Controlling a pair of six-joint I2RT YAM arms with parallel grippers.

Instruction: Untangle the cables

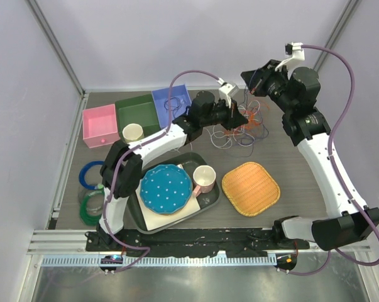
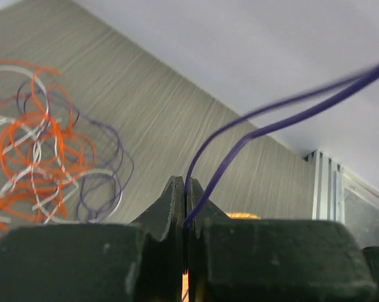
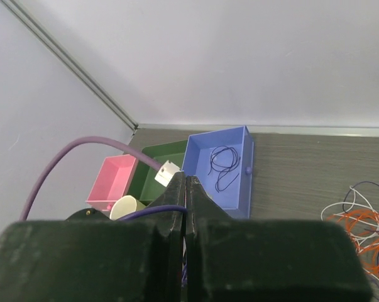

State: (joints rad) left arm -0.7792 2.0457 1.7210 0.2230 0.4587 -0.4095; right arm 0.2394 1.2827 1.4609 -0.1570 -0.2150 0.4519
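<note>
Cables [image 1: 248,126] are lying in a loose white, orange and purple tangle at the table's [image 1: 280,154] far middle, just beside our left gripper [image 2: 186,207]. We're pinching one purple strand [image 2: 271,123] there, jaws closed on it. Our right gripper [image 3: 186,195], raised near the tangle, is clamping purple wire [image 3: 153,210] too. Another dark strand [image 3: 222,165] is sitting in the blue bin [image 3: 239,189].

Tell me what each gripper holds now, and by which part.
Left gripper pinches a dark purple cable where two strands meet at the jaws. Right gripper pinches a purple strand; where along it cannot be told.
</note>
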